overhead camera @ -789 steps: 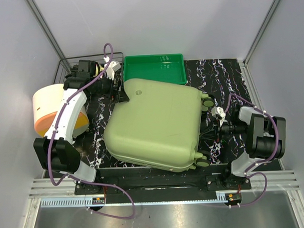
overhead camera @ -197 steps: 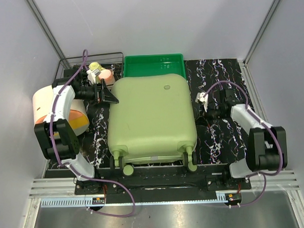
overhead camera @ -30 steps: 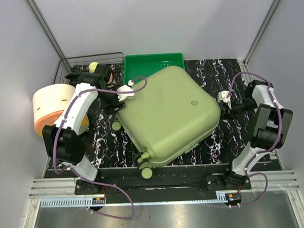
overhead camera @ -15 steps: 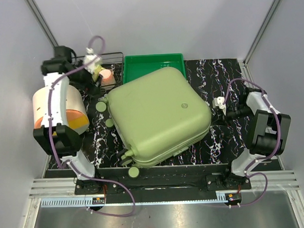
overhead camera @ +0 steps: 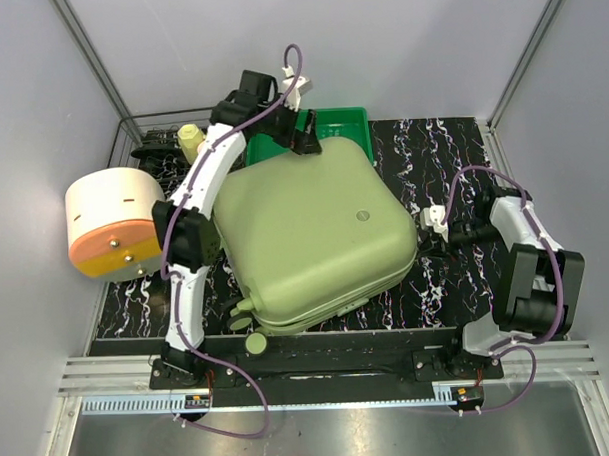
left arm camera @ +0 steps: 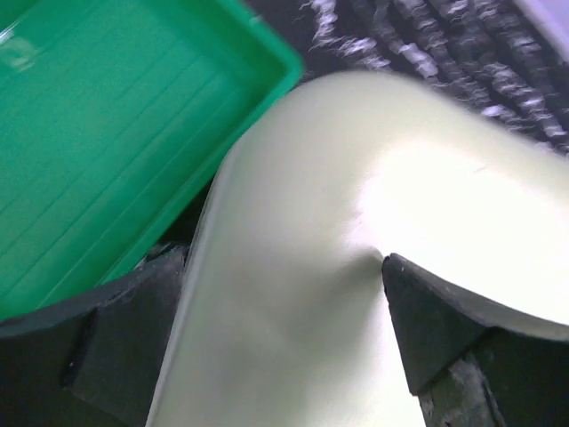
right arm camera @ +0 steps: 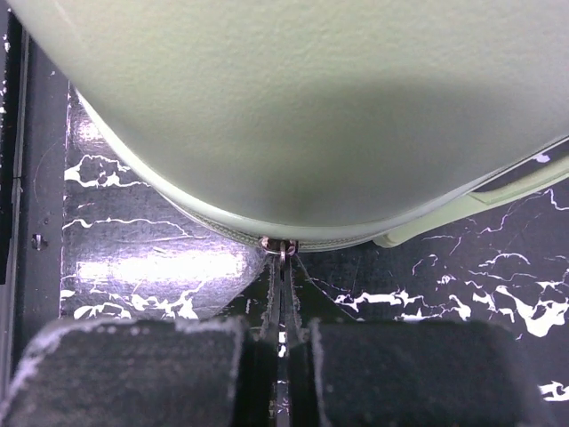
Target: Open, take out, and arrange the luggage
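Observation:
The luggage (overhead camera: 315,238) lies flat and closed in the middle of the table, its pale olive shell turned at an angle and its wheels (overhead camera: 254,343) toward the near left. My left gripper (overhead camera: 306,138) hovers open over the luggage's far corner (left arm camera: 356,222), one finger (left arm camera: 124,347) at the edge of the curved shell and the other over its top. At the luggage's right edge my right gripper (overhead camera: 434,223) is shut on the zip pull (right arm camera: 283,251), which hangs from the zip rim under the shell (right arm camera: 293,89).
A bright green tray (overhead camera: 346,121) sits right behind the luggage, partly covered by its corner, and shows in the left wrist view (left arm camera: 89,133). A white and orange drum (overhead camera: 109,223) lies at the far left. A wire basket (overhead camera: 146,143) holds a yellow item (overhead camera: 189,139).
My left arm has swung from the wire basket across to the luggage's far corner, its gripper opening wide. The luggage has turned slightly. The right gripper stays shut at the zip.

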Controlling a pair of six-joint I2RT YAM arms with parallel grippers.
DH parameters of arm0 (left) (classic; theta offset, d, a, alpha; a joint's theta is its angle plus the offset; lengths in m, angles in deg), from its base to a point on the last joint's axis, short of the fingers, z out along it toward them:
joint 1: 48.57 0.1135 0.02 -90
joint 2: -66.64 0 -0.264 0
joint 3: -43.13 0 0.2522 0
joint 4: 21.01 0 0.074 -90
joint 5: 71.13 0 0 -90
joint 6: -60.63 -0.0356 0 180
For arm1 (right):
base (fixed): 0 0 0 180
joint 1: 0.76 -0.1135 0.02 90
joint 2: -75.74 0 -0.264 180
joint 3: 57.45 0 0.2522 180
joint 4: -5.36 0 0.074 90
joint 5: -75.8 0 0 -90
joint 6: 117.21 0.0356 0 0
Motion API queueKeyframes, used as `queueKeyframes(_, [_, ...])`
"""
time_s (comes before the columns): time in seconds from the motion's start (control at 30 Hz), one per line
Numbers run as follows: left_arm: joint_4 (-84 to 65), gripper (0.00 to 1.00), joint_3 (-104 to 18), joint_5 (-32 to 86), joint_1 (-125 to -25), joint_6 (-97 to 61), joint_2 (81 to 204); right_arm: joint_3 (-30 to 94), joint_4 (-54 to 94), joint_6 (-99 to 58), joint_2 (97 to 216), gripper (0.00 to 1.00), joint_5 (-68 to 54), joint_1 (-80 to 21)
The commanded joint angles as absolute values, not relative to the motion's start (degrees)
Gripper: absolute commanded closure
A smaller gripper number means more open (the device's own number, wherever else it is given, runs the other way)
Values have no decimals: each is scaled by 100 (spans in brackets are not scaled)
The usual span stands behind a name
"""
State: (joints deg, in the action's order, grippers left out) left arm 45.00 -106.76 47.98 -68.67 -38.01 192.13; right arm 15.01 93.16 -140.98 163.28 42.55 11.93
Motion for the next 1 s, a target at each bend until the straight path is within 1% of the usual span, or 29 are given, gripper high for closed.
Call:
queueKeyframes(0.0, [3608,2,-10818,6683,-6956,-2639,19513,1354,11193,-15694,15765,100,4909,1049])
queueKeyframes(0.07, [3634,2,-10661,7166,-7150,-2664,19558,1283,11184,-15562,15616,100,4839,1058])
queueKeyframes(0.13, [3678,2,-10458,7327,-7370,-2603,19602,1265,11158,-15544,15563,100,4750,1172])
queueKeyframes(0.2, [3985,4,-10265,7433,-7493,-2725,19724,1448,11036,-15300,15589,100,4759,1295])
queueKeyframes(0.23, [4107,9,-10203,7477,-7503,-2830,19751,1563,10843,-15176,15702,100,4733,1391])
queueKeyframes(0.3, [4477,14,-10027,7644,-7538,-3206,19795,1957,10754,-15157,15896,100,4724,1497])
queueKeyframes(0.37, [4713,22,-9860,7758,-7564,-3358,19804,2248,10745,-15253,16282,100,4724,1594])
queueKeyframes(0.47, [5074,29,-9886,7759,-7687,-3771,19883,2836,10955,-15630,16757,100,4811,1594])
queueKeyframes(0.53, [5189,29,-9860,7688,-7819,-4061,19909,3013,11183,-16009,17021,100,4899,1594])
queueKeyframes(0.7, [5278,31,-9868,7671,-8082,-4202,20041,3286,11132,-16036,17355,100,5207,1323])
queueKeyframes(0.77, [5295,32,-9860,7662,-8222,-4264,20076,3217,10808,-15852,17382,100,5399,1200])
queueKeyframes(0.87, [5374,32,-9869,7723,-8407,-4334,20146,2963,9974,-15212,17321,100,5541,962])
queueKeyframes(0.9, [5418,32,-9877,7723,-8451,-4430,20147,2874,9415,-14723,17260,100,5559,875])
queueKeyframes(0.97, [5532,32,-9851,7653,-8600,-4536,20121,2708,9067,-14411,17224,100,5568,812])
